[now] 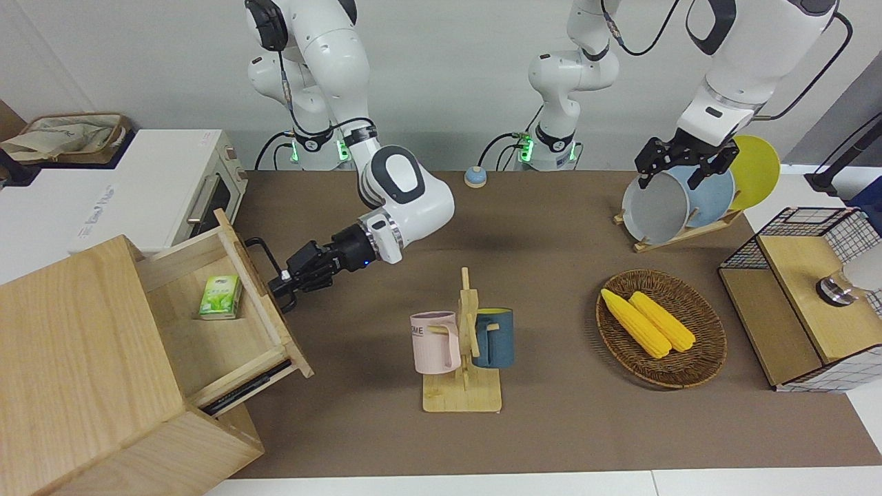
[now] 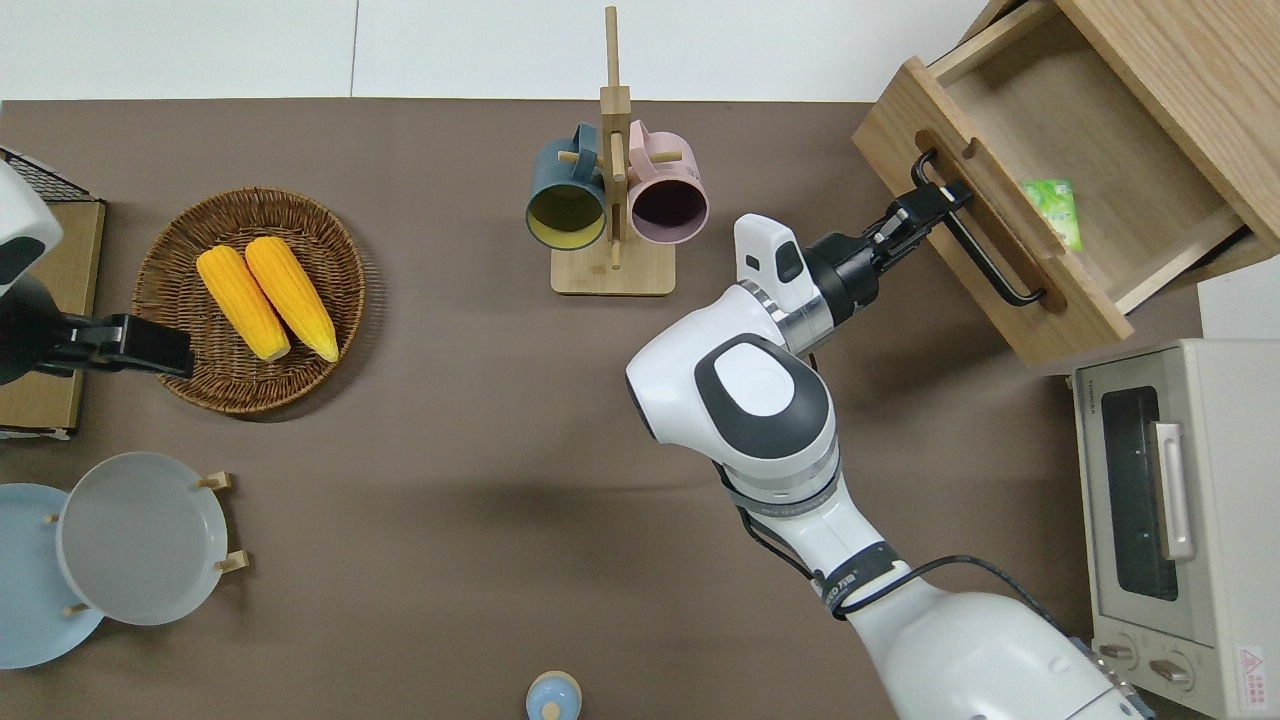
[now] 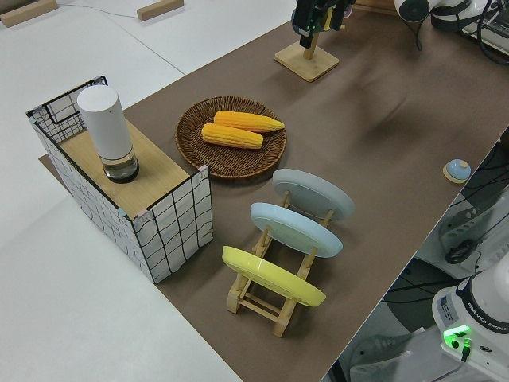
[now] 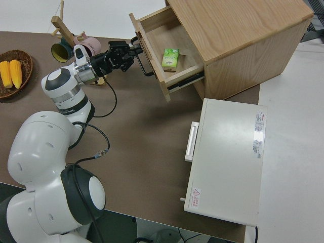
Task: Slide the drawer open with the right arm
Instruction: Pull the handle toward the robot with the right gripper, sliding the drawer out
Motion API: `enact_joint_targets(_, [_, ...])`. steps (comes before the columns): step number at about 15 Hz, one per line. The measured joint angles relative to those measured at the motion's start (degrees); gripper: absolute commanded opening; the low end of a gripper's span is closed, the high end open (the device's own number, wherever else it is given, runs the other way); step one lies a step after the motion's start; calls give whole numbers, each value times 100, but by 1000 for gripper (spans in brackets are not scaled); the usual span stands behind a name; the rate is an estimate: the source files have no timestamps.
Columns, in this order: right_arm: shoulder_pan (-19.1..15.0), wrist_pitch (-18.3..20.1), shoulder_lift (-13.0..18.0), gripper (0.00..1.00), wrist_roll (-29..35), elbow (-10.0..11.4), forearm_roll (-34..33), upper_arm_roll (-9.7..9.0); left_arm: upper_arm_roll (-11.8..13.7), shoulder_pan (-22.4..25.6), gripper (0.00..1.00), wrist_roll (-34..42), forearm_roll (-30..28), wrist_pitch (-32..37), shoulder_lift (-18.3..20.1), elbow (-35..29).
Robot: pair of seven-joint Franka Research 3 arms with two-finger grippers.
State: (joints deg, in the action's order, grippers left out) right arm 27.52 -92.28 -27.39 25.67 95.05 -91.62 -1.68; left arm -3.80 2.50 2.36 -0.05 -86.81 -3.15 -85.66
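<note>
Nearest the robots, on the brown surface [image 2: 450, 450]: a small blue knob [image 2: 553, 697]. A little farther out, at the right arm's end, a white toaster oven [image 2: 1170, 520] with its door shut; at the left arm's end, a wooden rack of plates [image 2: 140, 540], grey, blue and yellow, standing on edge. Left pincer [image 1: 679, 162] parked, fingers spread and holding nothing. Farther out again, toward the left arm's end, a wicker basket [image 2: 190, 380] with two cobs of corn [image 2: 265, 300] lying side by side in it, and beside that a wire-mesh cabinet [image 1: 806, 303]. Near the middle, farther from the robots than the basket, a wooden mug stand [image 2: 612, 275] carrying a dark blue mug [image 2: 566, 205] and a pink mug [image 2: 668, 200], one on each side of the post. Right arm [image 2: 765, 400] stretched from the middle toward the far corner at its own end. Right pincer [image 2: 940, 195] clamped tight on one end of the black loop handle [image 2: 985, 250], level with the drawer front. Drawer [image 2: 1120, 190] standing well out of the big pale wooden cabinet [image 2: 1190, 80], wide open, its floor in plain sight. Inside, close against the front wall, a small green carton [image 2: 1052, 210], lying flat.
</note>
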Motion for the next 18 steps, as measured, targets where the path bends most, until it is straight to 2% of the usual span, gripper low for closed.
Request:
enact_joint_targets(7, [528,468,-8,0,0,-6,281,-5,0,0,993,0,0,0,0,0])
enact_joint_targets(18, [1000,875,-15,0,0,-7,482,-8,0,0,993,0,0,0,0,0])
